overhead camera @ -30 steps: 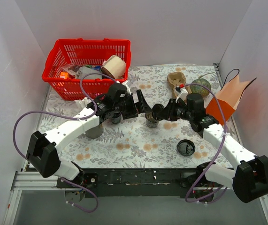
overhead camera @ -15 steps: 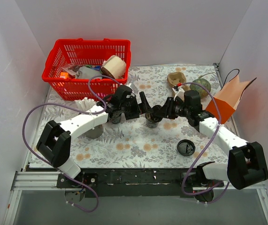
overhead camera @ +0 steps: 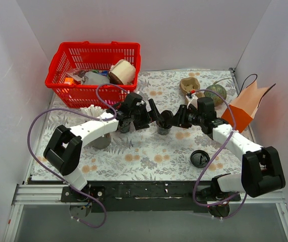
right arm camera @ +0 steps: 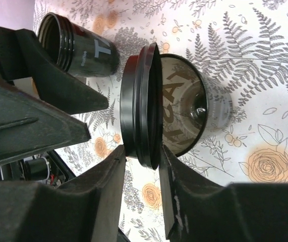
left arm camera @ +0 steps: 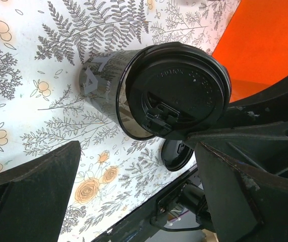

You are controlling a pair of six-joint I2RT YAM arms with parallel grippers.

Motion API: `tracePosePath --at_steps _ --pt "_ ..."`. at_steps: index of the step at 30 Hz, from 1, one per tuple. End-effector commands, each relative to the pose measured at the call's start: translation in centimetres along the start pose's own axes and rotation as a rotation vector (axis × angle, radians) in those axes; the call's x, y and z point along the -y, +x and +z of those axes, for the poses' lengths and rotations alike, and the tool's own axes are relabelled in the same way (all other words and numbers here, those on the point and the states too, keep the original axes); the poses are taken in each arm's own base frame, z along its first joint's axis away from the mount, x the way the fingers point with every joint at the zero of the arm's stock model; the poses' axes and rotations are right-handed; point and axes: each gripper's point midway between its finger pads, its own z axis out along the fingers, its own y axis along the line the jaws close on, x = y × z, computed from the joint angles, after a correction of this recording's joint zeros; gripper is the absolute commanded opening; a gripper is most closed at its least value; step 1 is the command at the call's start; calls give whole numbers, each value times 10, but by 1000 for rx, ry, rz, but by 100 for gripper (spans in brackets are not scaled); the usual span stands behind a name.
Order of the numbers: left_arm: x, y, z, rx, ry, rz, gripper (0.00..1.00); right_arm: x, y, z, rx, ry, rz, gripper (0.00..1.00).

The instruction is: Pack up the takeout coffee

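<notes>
The takeout coffee cup (overhead camera: pixel 163 130), small and see-through, stands mid-table; it also shows in the left wrist view (left arm camera: pixel 103 83) and the right wrist view (right arm camera: pixel 189 108). My right gripper (overhead camera: pixel 169 120) (right arm camera: pixel 142 157) is opening around a flat black lid (right arm camera: pixel 141 126) (left arm camera: pixel 179 96). The lid is on edge against the cup's rim. My left gripper (overhead camera: pixel 155 116) (left arm camera: pixel 138 201) is open and empty. Its fingers (left arm camera: pixel 27 196) are spread wide just left of the cup.
A second cup (overhead camera: pixel 125 126) (right arm camera: pixel 78 45) stands under my left wrist. A grey cup (overhead camera: pixel 102 140) of white sticks is left of it. Another black lid (overhead camera: pixel 199 159) (left arm camera: pixel 176 154) lies near the front. A red basket (overhead camera: pixel 58 83) is back left, an orange bag (overhead camera: pixel 244 103) on the right.
Both arms have stretched lower toward the middle. My right gripper has edged left with the lid, up to the cup's rim. My left gripper stays open beside the cup.
</notes>
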Motion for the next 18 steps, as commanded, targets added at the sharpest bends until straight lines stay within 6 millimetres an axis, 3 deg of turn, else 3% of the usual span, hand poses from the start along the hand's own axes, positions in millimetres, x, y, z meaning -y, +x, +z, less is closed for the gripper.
tracePosePath --at_steps 1,11,18 --pt "2 -5 -1 24 7 -15 98 -8 -27 -4 71 9 -49 43" --pt "2 -8 12 14 -1 -16 98 -6 -41 -14 141 66 -83 56" --pt "3 -16 19 26 -8 -32 98 0 -46 -13 151 100 -96 56"
